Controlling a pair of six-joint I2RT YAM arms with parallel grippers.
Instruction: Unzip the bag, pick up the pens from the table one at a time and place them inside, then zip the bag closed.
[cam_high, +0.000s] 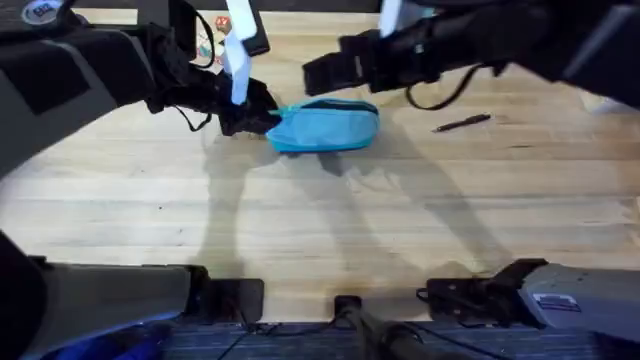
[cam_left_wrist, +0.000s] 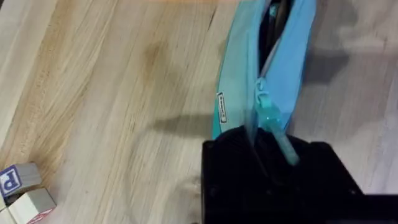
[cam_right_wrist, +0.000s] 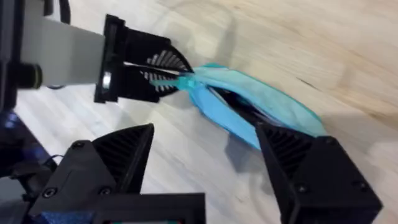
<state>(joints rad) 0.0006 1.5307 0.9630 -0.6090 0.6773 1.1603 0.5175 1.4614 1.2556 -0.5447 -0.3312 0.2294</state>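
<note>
The light-blue bag (cam_high: 325, 127) lies on the table (cam_high: 330, 220) near the back middle. Its zip (cam_left_wrist: 272, 37) gapes open, showing a dark slit. My left gripper (cam_high: 255, 112) is at the bag's left end, shut on the teal pull tab (cam_left_wrist: 273, 121). The right wrist view also shows the bag (cam_right_wrist: 261, 106) with the left gripper (cam_right_wrist: 163, 76) pinching its tip. My right gripper (cam_high: 325, 72) hangs open just behind and above the bag, its fingers (cam_right_wrist: 121, 155) spread wide and empty. A slim black pen (cam_high: 462, 123) lies on the table to the right of the bag.
Small wooden letter blocks (cam_left_wrist: 18, 186) sit near the table's back left, with coloured items (cam_high: 205, 42) close by. Both arm bases (cam_high: 500, 295) stand along the front edge. Bare wood stretches across the table's middle and front.
</note>
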